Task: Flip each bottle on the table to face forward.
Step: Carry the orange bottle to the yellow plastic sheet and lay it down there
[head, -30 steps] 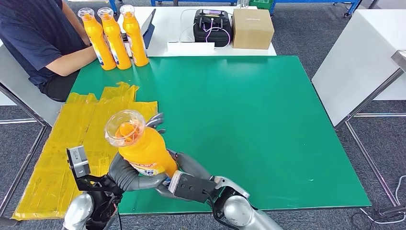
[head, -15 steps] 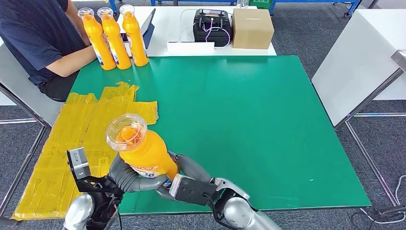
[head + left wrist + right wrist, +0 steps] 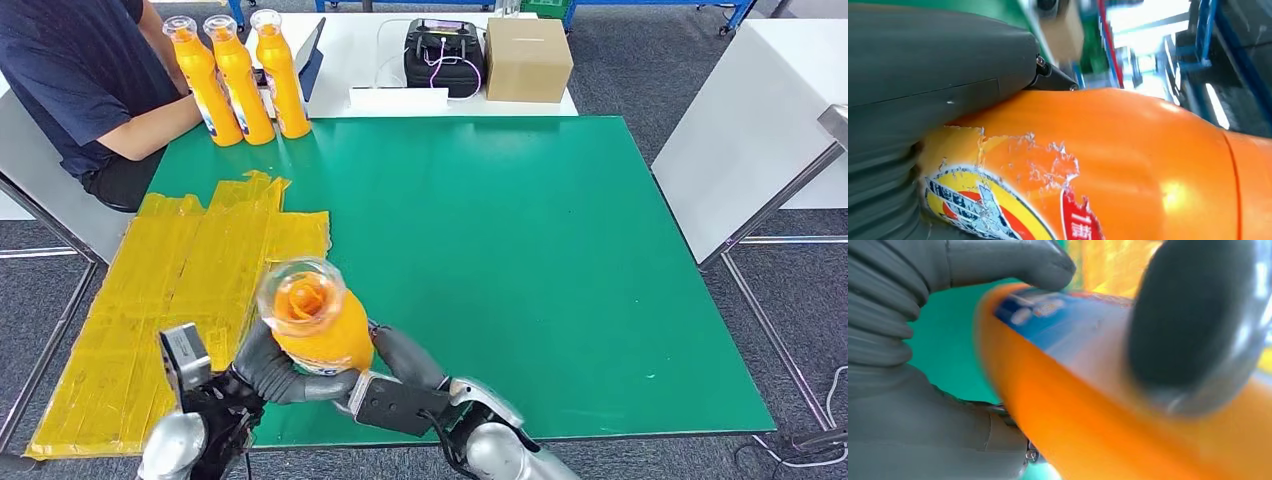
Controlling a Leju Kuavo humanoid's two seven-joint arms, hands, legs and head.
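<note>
Orange bottle (image 3: 312,325) is held low in the frame's centre-left, above the near edge of the green table (image 3: 520,260), gripped from both sides: the left hand (image 3: 268,368) is wrapped round its lower body and the right hand (image 3: 395,365) is pressed against the other side. Compared with a second ago, the clear cap has been carried rightward and lower in the frame, and the bottle has been tipped more toward the camera, so its top is now seen nearly end-on. A turn in the hands is judged to be under way, not finished.

Three bottles (image 3: 240,75) are stood upright in the upper left, beside a seated person (image 3: 80,70).

Label direction cannot be judged from the head view. A torn label is shown in the left wrist view; the right wrist view is blurred.
</note>
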